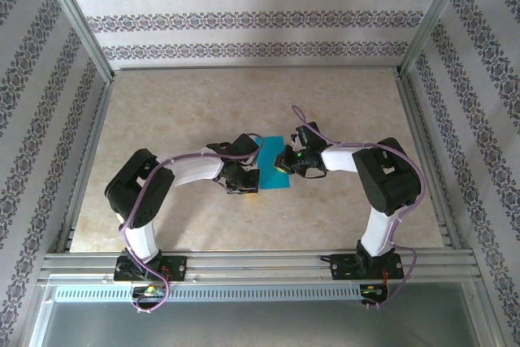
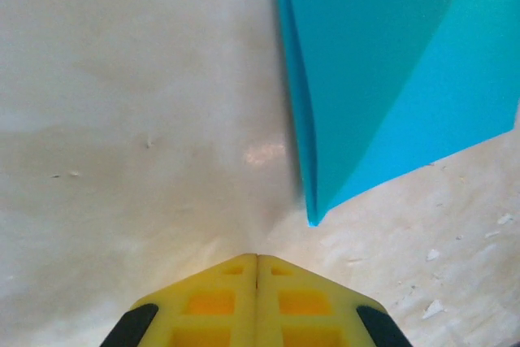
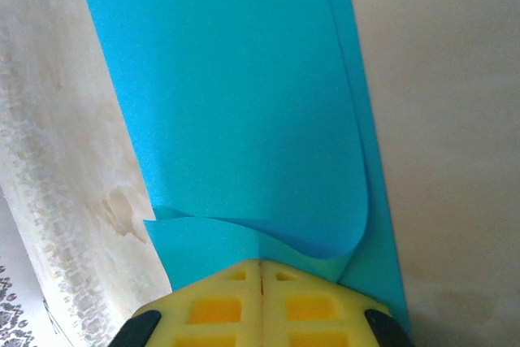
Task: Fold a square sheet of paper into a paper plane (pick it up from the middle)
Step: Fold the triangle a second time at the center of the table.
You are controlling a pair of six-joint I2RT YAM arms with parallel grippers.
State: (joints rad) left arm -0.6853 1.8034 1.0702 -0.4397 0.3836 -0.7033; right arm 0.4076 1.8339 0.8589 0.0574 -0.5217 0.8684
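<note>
The teal-blue square sheet of paper (image 1: 271,170) lies folded on the table between both grippers. In the right wrist view the paper (image 3: 244,103) fills the middle. One edge bends over in a loose curl and runs into my right gripper (image 3: 261,264), whose yellow fingers are shut on that edge. In the left wrist view the paper (image 2: 390,71) shows a diagonal crease and a pointed corner. My left gripper (image 2: 257,258) is shut, holds nothing, and sits a short way off that corner. From above, the left gripper (image 1: 246,178) is at the paper's left edge and the right gripper (image 1: 286,165) at its right edge.
The beige tabletop (image 1: 187,111) is bounded by aluminium rails (image 1: 244,262) at the front and patterned walls (image 1: 244,22) on three sides. Both arms bend inward toward the centre. Small white specks (image 2: 435,308) lie on the table near the left gripper.
</note>
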